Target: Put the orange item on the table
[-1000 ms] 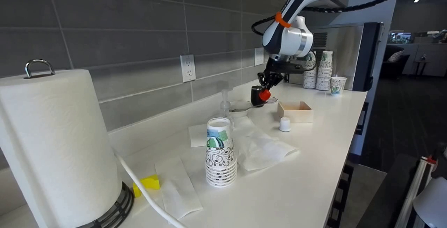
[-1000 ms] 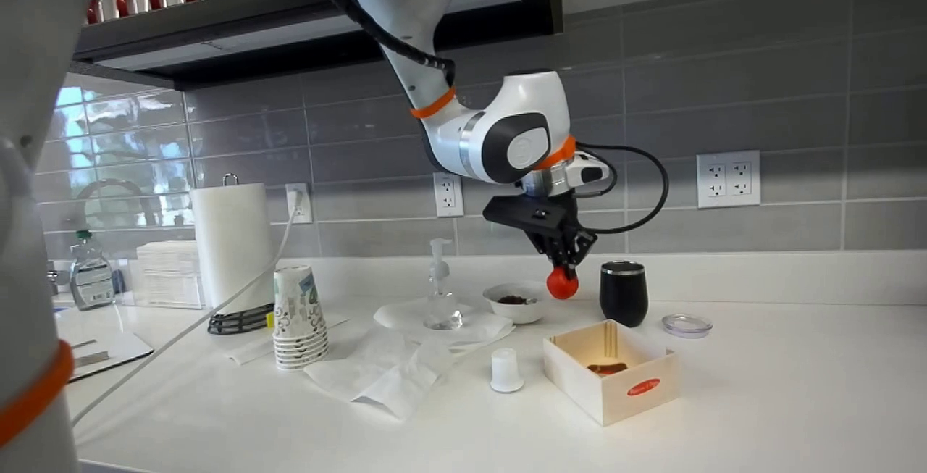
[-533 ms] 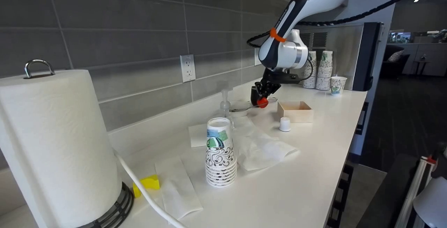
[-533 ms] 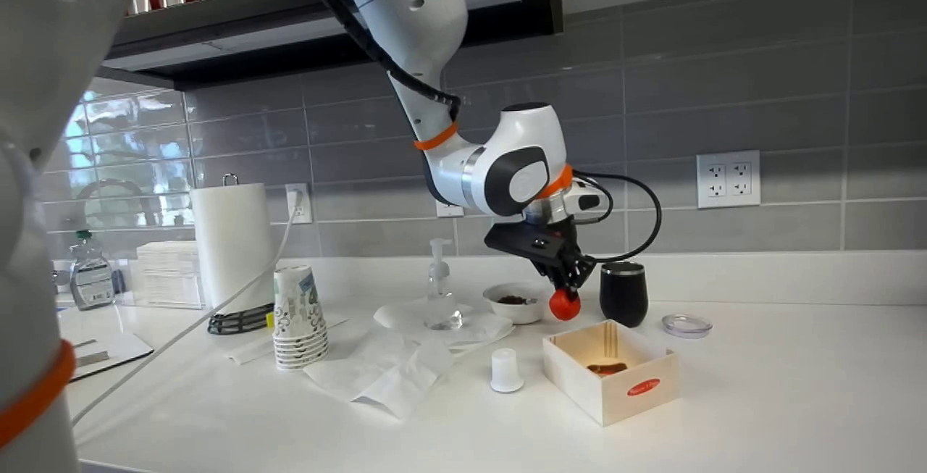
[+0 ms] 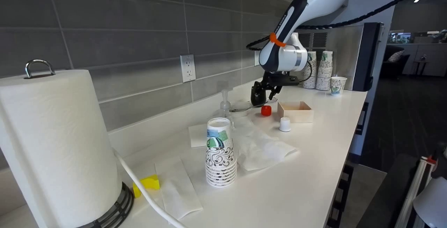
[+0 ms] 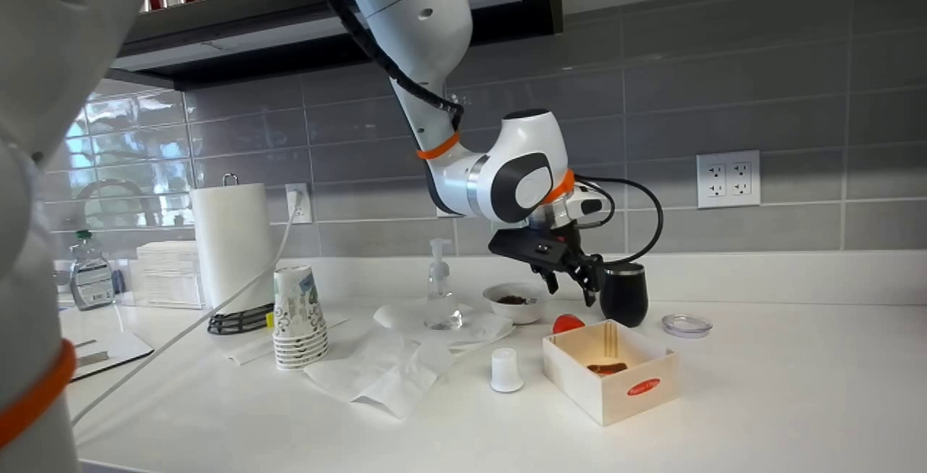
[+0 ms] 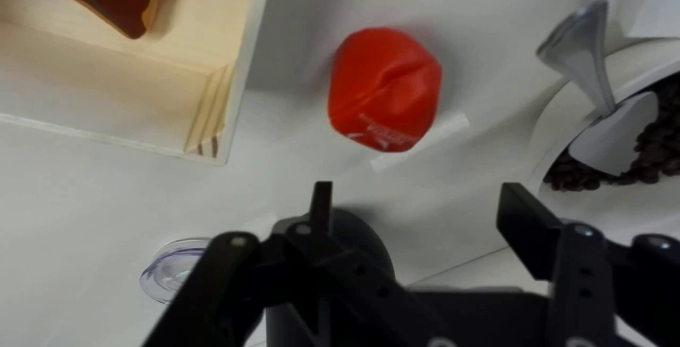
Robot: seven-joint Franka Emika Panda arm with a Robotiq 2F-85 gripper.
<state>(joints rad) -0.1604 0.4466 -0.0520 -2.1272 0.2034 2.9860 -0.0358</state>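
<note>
Gripper [image 7: 418, 206] low in wrist view, fingers spread; orange-red item [image 7: 385, 91] at upper centre, clear of both fingertips, on white table [image 7: 79, 203]

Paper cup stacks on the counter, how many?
3: near stack, inner far stack nearer the wall, outer far stack beside a single cup. The arm may hide more.
</note>
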